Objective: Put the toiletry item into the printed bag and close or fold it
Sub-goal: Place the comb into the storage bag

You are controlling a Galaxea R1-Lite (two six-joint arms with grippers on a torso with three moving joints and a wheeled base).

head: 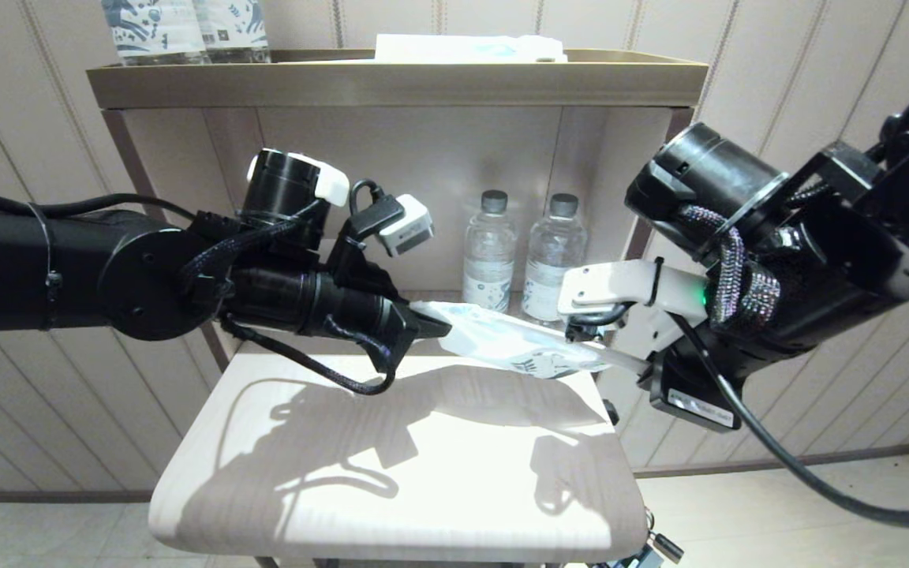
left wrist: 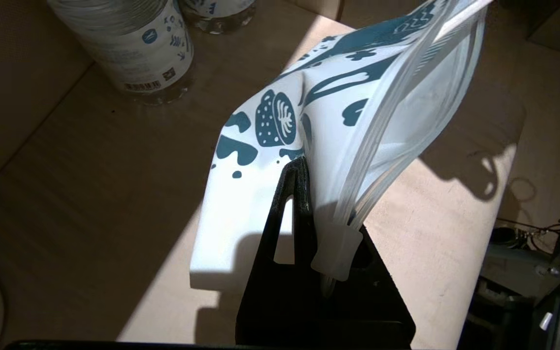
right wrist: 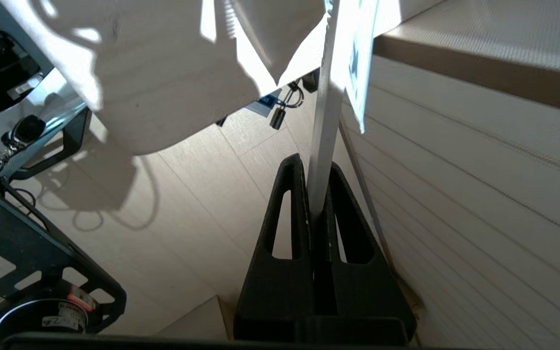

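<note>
The bag [head: 502, 341] is held above the counter [head: 391, 489] by its strip corner, pinched in the left gripper [left wrist: 326, 233]. The stick [right wrist: 323, 126], clamped in the right gripper [right wrist: 318, 194], is at the bag's mouth. The bag is judged light, limp and slippery; the stick stiff, best held near its end.

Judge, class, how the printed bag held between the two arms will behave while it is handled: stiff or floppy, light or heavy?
Probably floppy: the printed bag buckles beyond the left gripper. Likely light, since it hangs above the table from a pinched corner. Its film looks smooth, so perhaps slippery.
</note>
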